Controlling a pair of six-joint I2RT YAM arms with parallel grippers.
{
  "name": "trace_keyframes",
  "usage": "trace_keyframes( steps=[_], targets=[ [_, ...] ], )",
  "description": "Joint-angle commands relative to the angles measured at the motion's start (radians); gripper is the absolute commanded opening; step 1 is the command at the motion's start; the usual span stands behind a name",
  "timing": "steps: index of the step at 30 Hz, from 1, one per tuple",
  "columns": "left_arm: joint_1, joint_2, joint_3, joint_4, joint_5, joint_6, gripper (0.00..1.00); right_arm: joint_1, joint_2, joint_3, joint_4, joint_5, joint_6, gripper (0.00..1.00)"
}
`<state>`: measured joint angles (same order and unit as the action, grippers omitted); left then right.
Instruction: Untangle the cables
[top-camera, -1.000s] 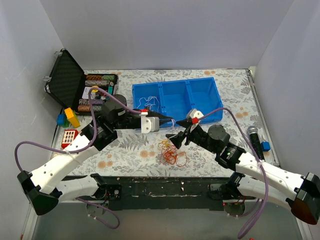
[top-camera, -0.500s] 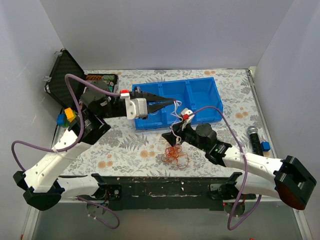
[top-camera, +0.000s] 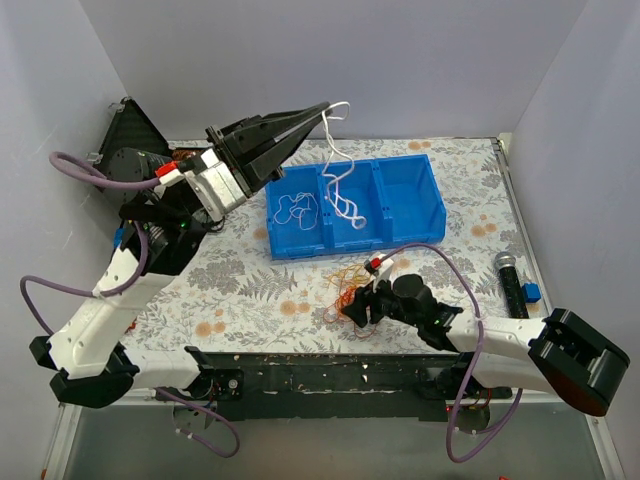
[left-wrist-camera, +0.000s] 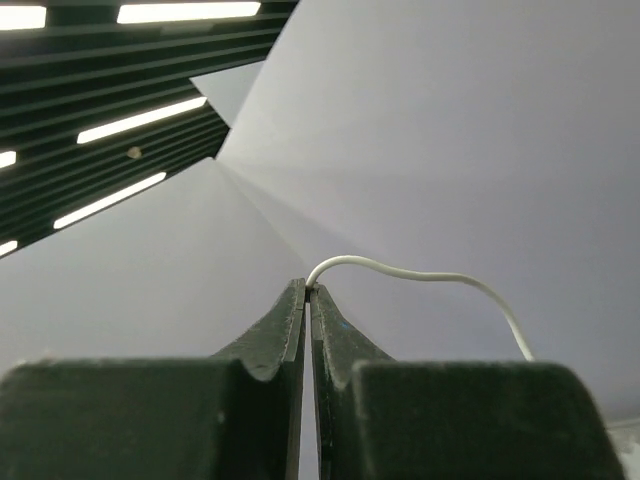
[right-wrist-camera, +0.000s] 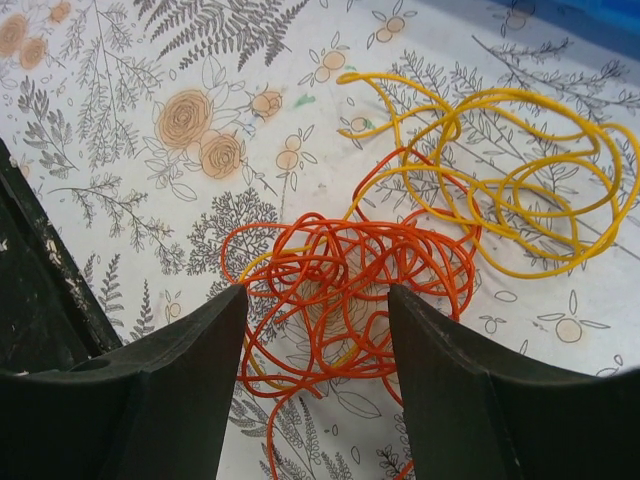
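My left gripper (top-camera: 322, 108) is raised high above the blue bin (top-camera: 410, 195) and is shut on one end of a white cable (top-camera: 338, 185). The cable hangs from the tips in the air, its lower end well above the bin; in the left wrist view it (left-wrist-camera: 420, 275) arcs away from the shut tips (left-wrist-camera: 308, 288). Another white cable (top-camera: 294, 208) lies in the bin's left compartment. A tangle of red-orange cable (right-wrist-camera: 350, 290) and yellow cable (right-wrist-camera: 520, 170) lies on the floral tablecloth in front of the bin (top-camera: 345, 295). My right gripper (right-wrist-camera: 318, 300) is open, low over the red tangle, one finger on each side.
An open black case (top-camera: 130, 150) stands at the back left with coloured blocks (top-camera: 122, 238) near it. A black microphone (top-camera: 510, 280) and a small blue cube (top-camera: 532, 292) lie at the right. Grey walls enclose the table on three sides.
My left gripper has risen from well above the bin to even higher above it, drawing the white cable out of the tangle. My right gripper has dropped onto the red and yellow tangle.
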<state>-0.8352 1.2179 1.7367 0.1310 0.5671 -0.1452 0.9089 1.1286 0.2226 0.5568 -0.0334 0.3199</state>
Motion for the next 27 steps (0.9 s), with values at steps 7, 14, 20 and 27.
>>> trace_keyframes(
  steps=[7,14,20,27],
  targets=[
    [0.002,0.035,-0.172,0.289,-0.465,0.137,0.00,-0.002,-0.093,-0.032,-0.007,-0.010,0.039,0.64],
    [0.122,0.008,-0.454,0.417,-0.553,0.055,0.00,-0.002,-0.197,-0.052,-0.057,0.010,0.038,0.63],
    [0.238,0.038,-0.548,0.459,-0.628,-0.060,0.00,-0.001,-0.254,-0.071,-0.086,0.024,0.051,0.63],
    [0.280,0.080,-0.654,0.484,-0.609,-0.080,0.00,-0.001,-0.276,-0.086,-0.084,0.027,0.061,0.63]
  ],
)
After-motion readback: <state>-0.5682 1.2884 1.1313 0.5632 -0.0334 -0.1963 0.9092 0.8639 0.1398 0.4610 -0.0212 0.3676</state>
